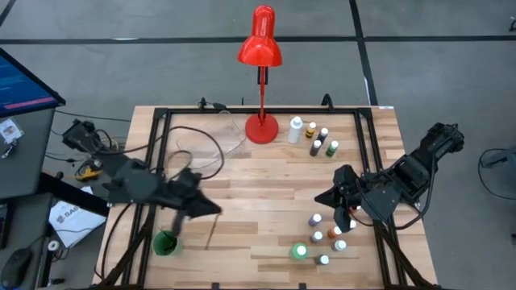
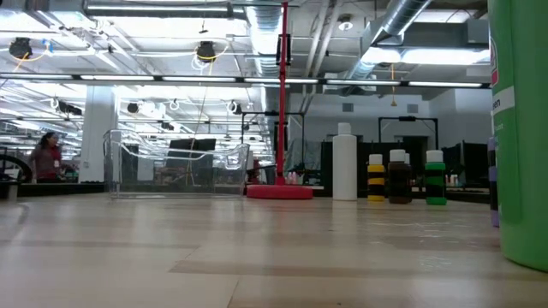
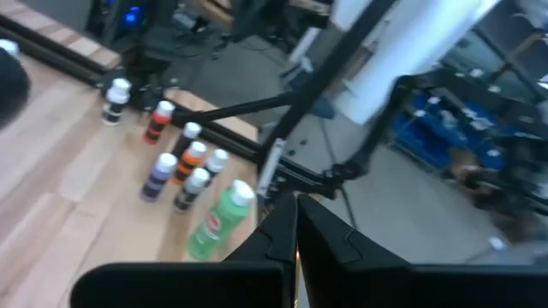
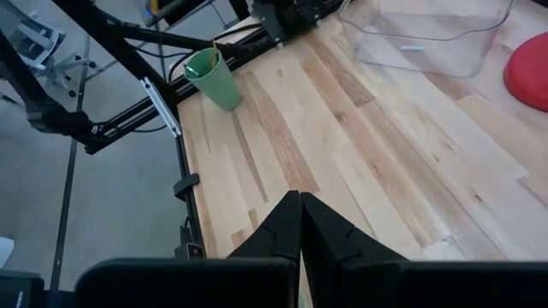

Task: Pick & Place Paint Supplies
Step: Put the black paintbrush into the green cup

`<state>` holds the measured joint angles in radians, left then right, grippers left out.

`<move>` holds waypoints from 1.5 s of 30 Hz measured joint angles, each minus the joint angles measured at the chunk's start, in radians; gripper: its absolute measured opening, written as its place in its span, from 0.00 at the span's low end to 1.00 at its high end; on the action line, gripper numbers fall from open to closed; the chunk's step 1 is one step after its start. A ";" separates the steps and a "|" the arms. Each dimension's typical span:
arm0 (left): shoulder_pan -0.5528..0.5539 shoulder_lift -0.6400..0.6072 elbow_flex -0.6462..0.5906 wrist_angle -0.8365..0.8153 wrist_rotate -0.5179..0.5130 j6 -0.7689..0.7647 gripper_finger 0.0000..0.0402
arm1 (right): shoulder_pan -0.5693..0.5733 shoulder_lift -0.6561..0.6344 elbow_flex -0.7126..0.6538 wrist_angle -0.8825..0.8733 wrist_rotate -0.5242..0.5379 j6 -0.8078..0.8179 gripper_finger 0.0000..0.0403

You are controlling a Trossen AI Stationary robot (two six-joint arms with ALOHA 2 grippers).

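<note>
No legible text anywhere. Big green bottle (image 3: 218, 224) near the tabletop's near right has a red/white label, print too blurred to read. White paper (image 1: 68, 217) on floor left of tabletop w/ dark lettering, unreadable. Blue screen (image 1: 22, 82) far left: lines too small.

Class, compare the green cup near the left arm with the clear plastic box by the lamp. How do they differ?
The green cup is opaque and round; the clear box is see-through and has straight sides. The cup is narrow, the box much wider. The cup stands near the table's front edge, the box towards the back, beside the lamp's red base. Both stand upright with open tops.
</note>
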<state>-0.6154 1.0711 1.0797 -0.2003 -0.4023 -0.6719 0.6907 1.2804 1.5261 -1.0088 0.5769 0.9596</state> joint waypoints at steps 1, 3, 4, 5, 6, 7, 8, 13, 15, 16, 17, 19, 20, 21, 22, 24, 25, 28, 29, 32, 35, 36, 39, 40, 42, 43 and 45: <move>-0.022 -0.023 -0.011 -0.001 -0.001 0.003 0.00 | 0.000 0.000 0.000 0.000 0.000 0.000 0.00; -0.070 -0.069 -0.030 -0.001 -0.002 0.012 0.00 | 0.000 0.000 0.000 0.000 0.000 0.000 0.00; -0.095 -0.089 -0.037 -0.002 -0.003 0.022 0.00 | -0.001 0.000 0.000 0.000 0.000 0.001 0.00; -0.119 -0.109 -0.042 -0.002 -0.010 0.037 0.00 | -0.004 0.000 0.000 0.000 0.000 0.002 0.00; -0.143 -0.130 -0.048 0.000 -0.018 0.051 0.00 | -0.006 0.000 0.000 0.000 0.000 0.002 0.00; -0.166 -0.151 -0.054 -0.001 -0.024 0.070 0.00 | -0.009 0.000 0.000 0.000 0.000 0.008 0.00; -0.188 -0.170 -0.059 0.000 -0.030 0.092 0.00 | -0.013 0.000 0.000 0.000 0.000 0.013 0.00; -0.288 -0.260 -0.101 -0.002 -0.096 0.154 0.00 | -0.035 0.000 0.000 0.000 0.000 0.018 0.00; -0.323 -0.291 -0.122 0.000 -0.130 0.170 0.00 | -0.045 0.000 0.000 0.000 0.000 0.021 0.00; -0.339 -0.305 -0.137 0.001 -0.147 0.179 0.00 | -0.048 0.000 0.000 0.000 0.000 0.021 0.00; -0.353 -0.317 -0.154 0.001 -0.161 0.192 0.00 | -0.052 0.000 0.000 0.000 0.000 0.021 0.00; -0.379 -0.340 -0.197 -0.001 -0.189 0.202 0.00 | -0.059 0.000 0.000 0.000 0.000 0.031 0.00; -0.392 -0.352 -0.221 -0.002 -0.202 0.201 0.00 | -0.061 0.000 0.000 0.000 0.000 0.041 0.00; -0.404 -0.363 -0.246 -0.003 -0.215 0.197 0.00 | -0.065 0.000 0.000 0.000 0.000 0.050 0.00; -0.416 -0.371 -0.269 -0.002 -0.224 0.191 0.00 | -0.067 0.000 0.000 0.000 0.000 0.058 0.00; -0.437 -0.386 -0.315 -0.001 -0.236 0.168 0.00 | -0.071 0.000 0.000 0.000 0.000 0.061 0.00; -0.446 -0.393 -0.338 -0.003 -0.243 0.153 0.00 | -0.072 0.000 0.000 0.000 0.000 0.062 0.00; -0.475 -0.415 -0.398 0.000 -0.261 0.120 0.00 | -0.072 0.000 0.000 0.000 0.000 0.062 0.00; -0.484 -0.423 -0.418 0.000 -0.270 0.114 0.00 | -0.072 0.000 0.000 0.000 0.000 0.063 0.00; -0.513 -0.447 -0.473 0.001 -0.300 0.099 0.00 | -0.072 0.000 0.000 0.001 0.000 0.063 0.00; -0.540 -0.469 -0.520 0.003 -0.308 0.080 0.00 | -0.078 0.003 0.000 0.003 0.000 0.063 0.00; -0.548 -0.476 -0.535 0.004 -0.308 0.064 0.00 | -0.081 0.009 0.000 0.004 0.000 0.069 0.00; -0.570 -0.496 -0.574 0.006 -0.310 0.042 0.00 | -0.090 0.021 -0.002 -0.003 -0.001 0.087 0.00; -0.576 -0.501 -0.588 0.007 -0.313 0.036 0.00 | -0.091 0.023 -0.001 -0.002 -0.001 0.088 0.00; -0.585 -0.513 -0.616 0.006 -0.315 0.014 0.00 | -0.095 0.035 0.002 0.004 0.000 0.089 0.00; -0.588 -0.516 -0.628 0.006 -0.319 0.007 0.00 | -0.096 0.039 0.000 -0.003 -0.003 0.089 0.00; -0.591 -0.517 -0.646 0.008 -0.343 0.001 0.00 | -0.096 0.049 -0.002 0.000 -0.011 0.089 0.00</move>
<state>-1.2068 0.5544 0.4333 -0.1925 -0.7449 -0.6711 0.5945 1.3290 1.5245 -1.0087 0.5664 1.0485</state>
